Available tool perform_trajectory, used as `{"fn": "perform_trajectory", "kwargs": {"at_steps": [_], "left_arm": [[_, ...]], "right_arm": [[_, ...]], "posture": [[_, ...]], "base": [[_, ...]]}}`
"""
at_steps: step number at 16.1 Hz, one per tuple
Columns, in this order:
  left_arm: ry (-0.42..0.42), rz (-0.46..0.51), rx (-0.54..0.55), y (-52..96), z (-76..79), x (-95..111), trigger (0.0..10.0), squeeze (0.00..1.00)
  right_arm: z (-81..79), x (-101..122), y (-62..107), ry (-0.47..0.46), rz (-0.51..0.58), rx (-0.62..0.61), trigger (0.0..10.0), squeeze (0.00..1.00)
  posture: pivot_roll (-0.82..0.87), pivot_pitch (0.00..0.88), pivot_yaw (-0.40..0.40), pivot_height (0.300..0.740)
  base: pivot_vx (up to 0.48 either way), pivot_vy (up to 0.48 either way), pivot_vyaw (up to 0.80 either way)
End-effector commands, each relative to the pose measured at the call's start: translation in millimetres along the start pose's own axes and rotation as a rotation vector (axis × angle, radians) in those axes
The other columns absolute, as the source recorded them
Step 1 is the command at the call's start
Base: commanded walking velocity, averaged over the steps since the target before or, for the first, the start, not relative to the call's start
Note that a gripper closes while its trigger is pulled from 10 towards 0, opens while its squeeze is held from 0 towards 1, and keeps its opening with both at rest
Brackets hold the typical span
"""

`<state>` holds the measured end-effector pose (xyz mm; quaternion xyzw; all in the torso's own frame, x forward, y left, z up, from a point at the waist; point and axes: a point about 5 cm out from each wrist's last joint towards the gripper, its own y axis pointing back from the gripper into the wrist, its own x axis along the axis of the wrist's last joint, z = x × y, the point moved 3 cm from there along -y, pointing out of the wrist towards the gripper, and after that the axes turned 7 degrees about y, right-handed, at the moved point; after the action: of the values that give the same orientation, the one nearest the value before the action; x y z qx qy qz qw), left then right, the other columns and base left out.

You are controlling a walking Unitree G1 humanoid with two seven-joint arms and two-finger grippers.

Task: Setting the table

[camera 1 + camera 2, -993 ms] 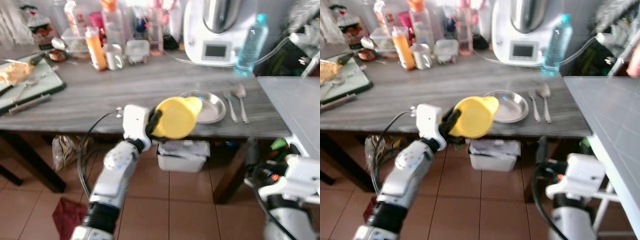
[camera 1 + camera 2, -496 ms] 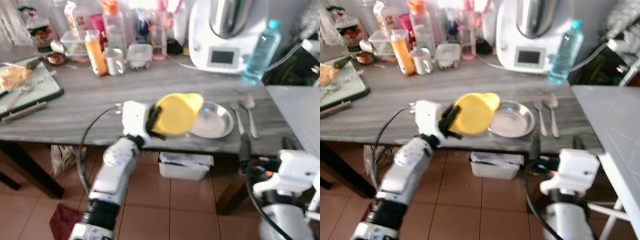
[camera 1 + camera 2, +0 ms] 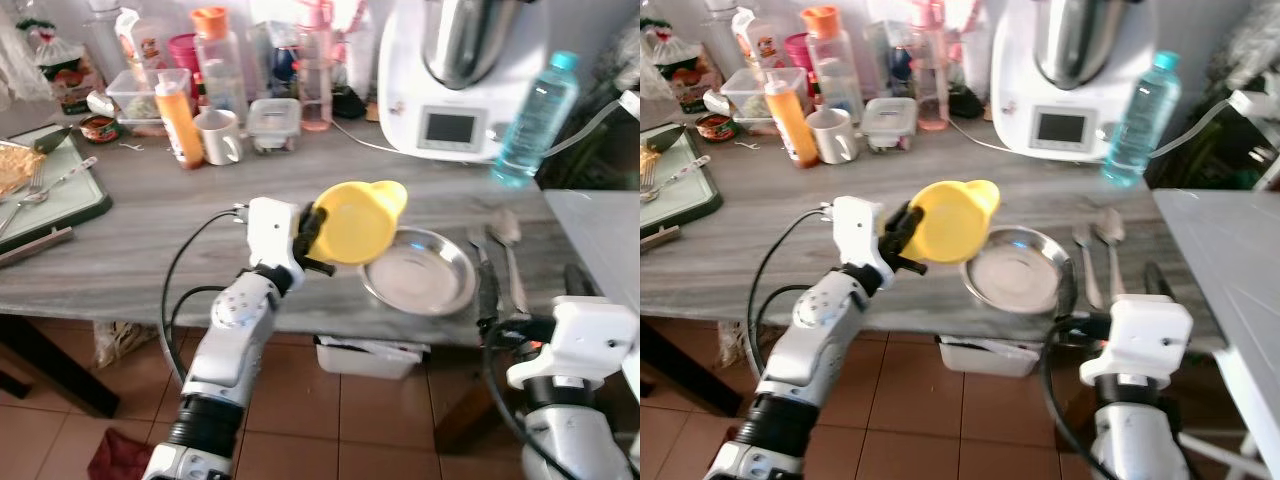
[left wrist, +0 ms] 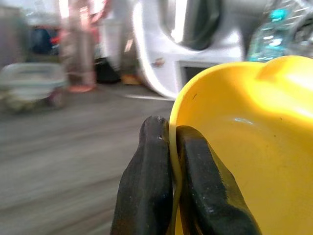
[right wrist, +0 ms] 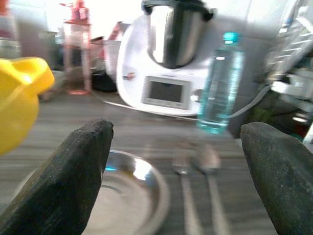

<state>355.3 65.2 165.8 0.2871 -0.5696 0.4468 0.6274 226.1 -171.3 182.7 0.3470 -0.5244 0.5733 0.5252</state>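
Observation:
My left gripper [image 3: 312, 232] is shut on the rim of a yellow bowl [image 3: 358, 221], holding it tilted above the grey wooden table [image 3: 150, 230], just left of a steel plate [image 3: 420, 283]. In the left wrist view both black fingers [image 4: 146, 181] pinch the bowl's edge [image 4: 234, 147]. A fork [image 3: 483, 255] and a spoon [image 3: 508, 240] lie right of the plate. My right gripper [image 5: 176, 196] is open, low at the table's front edge, facing the plate [image 5: 122, 196], the fork [image 5: 183, 193] and the spoon [image 5: 210, 186].
A white kitchen machine [image 3: 460, 80] and a blue water bottle [image 3: 535, 120] stand behind the plate. Bottles, a mug [image 3: 217, 135] and tubs crowd the back left. A green board [image 3: 40, 190] with food lies at far left. A white plastic box [image 3: 370, 355] sits under the table.
The camera has come closer to the table and the picture has shifted. My left gripper carries the yellow bowl further over the table. The right arm has risen toward the table edge.

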Motion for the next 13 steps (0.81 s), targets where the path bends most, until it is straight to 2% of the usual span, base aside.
{"fn": "perform_trajectory", "kwargs": {"at_steps": [1, 9, 13], "left_arm": [[0.004, 0.01, 0.001, -0.9, 0.4, 3.5, 10.0, 0.0], [0.005, -0.005, -0.009, -0.9, 3.2, 1.1, 10.0, 0.0], [0.006, -0.017, -0.004, -0.5, 2.9, -1.4, 10.0, 0.0]], "right_arm": [[-0.5, 4.3, 0.1, 0.004, 0.015, 0.005, 10.0, 0.0], [-4.5, 7.2, 0.6, 0.014, 0.024, 0.023, 10.0, 0.0], [-5.4, 7.0, 0.8, 0.018, 0.022, 0.032, 10.0, 0.0]], "posture": [[-0.04, 0.096, 0.011, 0.714], [-0.04, 0.098, 0.01, 0.714], [-0.04, 0.097, 0.009, 0.714]], "base": [[0.292, 0.0, 0.0], [0.281, 0.0, 0.0], [0.0, 0.0, 0.0]]}}
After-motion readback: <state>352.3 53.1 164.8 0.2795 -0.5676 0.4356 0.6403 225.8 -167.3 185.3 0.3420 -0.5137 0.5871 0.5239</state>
